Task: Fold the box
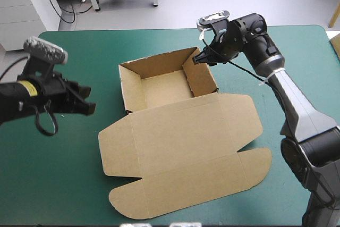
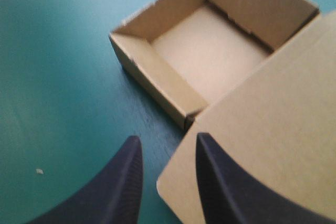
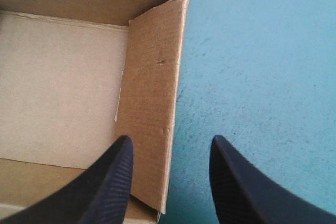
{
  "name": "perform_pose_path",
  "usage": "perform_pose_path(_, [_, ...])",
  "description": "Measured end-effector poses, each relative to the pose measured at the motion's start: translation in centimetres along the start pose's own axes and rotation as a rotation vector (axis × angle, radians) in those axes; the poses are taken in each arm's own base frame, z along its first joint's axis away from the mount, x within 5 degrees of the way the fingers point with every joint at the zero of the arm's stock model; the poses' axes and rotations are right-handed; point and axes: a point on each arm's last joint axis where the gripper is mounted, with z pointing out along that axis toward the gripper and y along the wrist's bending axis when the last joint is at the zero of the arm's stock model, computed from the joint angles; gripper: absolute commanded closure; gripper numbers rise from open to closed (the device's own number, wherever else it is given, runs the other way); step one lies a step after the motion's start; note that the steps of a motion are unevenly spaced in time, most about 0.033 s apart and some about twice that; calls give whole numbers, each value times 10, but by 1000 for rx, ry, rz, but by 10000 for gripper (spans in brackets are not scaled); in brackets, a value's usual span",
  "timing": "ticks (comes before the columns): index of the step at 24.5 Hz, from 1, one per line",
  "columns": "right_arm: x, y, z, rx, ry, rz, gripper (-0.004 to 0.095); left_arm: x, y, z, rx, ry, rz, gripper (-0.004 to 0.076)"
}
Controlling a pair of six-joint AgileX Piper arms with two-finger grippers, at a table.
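Presently the right gripper (image 1: 197, 59), fingers parted, is nearer; the box (image 1: 180, 142) side wall (image 3: 152, 87) lies just ahead between them; left gripper (image 1: 86, 101), likewise parted, faces the lid (image 2: 262, 129) corner.

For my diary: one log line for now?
box: open tray, lid flat | left end effector: open, empty | right end effector: open, empty

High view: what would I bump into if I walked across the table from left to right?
The left gripper, jaws open → the box, its open tray → the right gripper at the tray's right wall.
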Motion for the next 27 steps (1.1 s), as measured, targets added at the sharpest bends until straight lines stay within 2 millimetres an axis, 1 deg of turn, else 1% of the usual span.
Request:
perform_pose_path(2, [1, 0, 18, -1, 32, -1, 479, 26, -3, 6, 7, 59, -6, 502])
perform_pose_path(5, [5, 1, 47, -3, 87, -3, 479, 72, -7, 19, 17, 159, -17, 502])
perform_pose_path(7, [8, 2, 66, -2, 125, -6, 479, 102, -10, 23, 14, 184, -20, 503])
perform_pose_path(8, [9, 2, 73, -2, 139, -8, 479, 114, -12, 22, 11, 171, -20, 509])
perform_pose_path(10, [13, 2, 90, 5, 171, -15, 479, 140, -15, 26, 3, 142, -23, 566])
perform_pose_path(13, [18, 2, 112, 9, 202, -20, 492, 171, -18, 30, -10, 83, -26, 710])
perform_pose_path(14, [19, 2, 118, 9, 209, -21, 506, 180, -19, 32, -13, 70, -26, 729])
perform_pose_path(15, [20, 2, 123, 10, 212, -22, 529, 192, -20, 34, -19, 49, -25, 731])
perform_pose_path(16, [21, 2, 128, 9, 213, -22, 593, 199, -21, 35, -23, 36, -24, 731])
perform_pose_path(17, [22, 3, 133, 9, 212, -23, 646, 215, -23, 37, -28, 5, -24, 731])
perform_pose_path(18, [22, 3, 135, 9, 211, -23, 770, 221, -24, 37, -31, -11, -23, 731])
perform_pose_path(19, [22, 3, 136, 9, 207, -23, 849, 227, -25, 35, -33, -56, -24, 731])
perform_pose_path(20, [21, 3, 136, 9, 206, -23, 923, 227, -26, 32, -35, -91, -23, 731])
perform_pose_path(21, [21, 2, 136, 14, 203, -26, 927, 228, -27, 27, -41, -144, -21, 731])
perform_pose_path(25, [20, -2, 136, 42, 193, -32, 930, 231, -28, 22, -41, -164, -18, 731])
perform_pose_path(27, [22, -18, 136, 64, 198, -6, 930, 232, -28, 22, -41, -163, -18, 731])
